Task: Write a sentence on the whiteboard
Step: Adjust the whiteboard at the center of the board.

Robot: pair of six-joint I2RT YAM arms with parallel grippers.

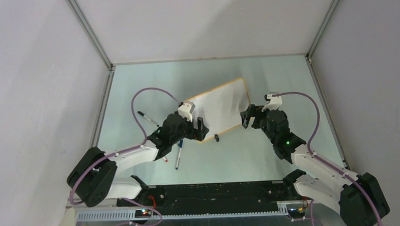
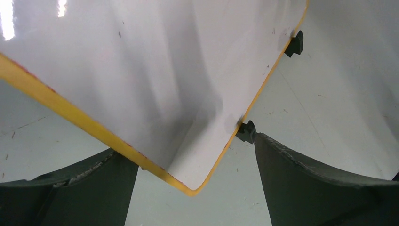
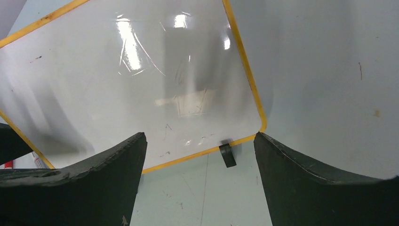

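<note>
The whiteboard [image 1: 220, 109] lies tilted on the table, white with a thin orange frame. Its surface is blank: no green sentence shows in any view. My left gripper [image 1: 198, 128] is open at the board's near left corner. In the left wrist view the corner [image 2: 190, 186] sits between the spread fingers [image 2: 301, 179], next to a black clip foot [image 2: 246, 131]. My right gripper [image 1: 248, 117] is open at the board's right end. In the right wrist view the board [image 3: 117, 84] lies just ahead of the gripper [image 3: 200, 141], with a clip foot [image 3: 227, 154] between the fingers.
One marker [image 1: 147, 118] lies on the table left of the board. A second marker [image 1: 178, 157] lies near my left arm, toward the front. Grey walls close in the table on three sides.
</note>
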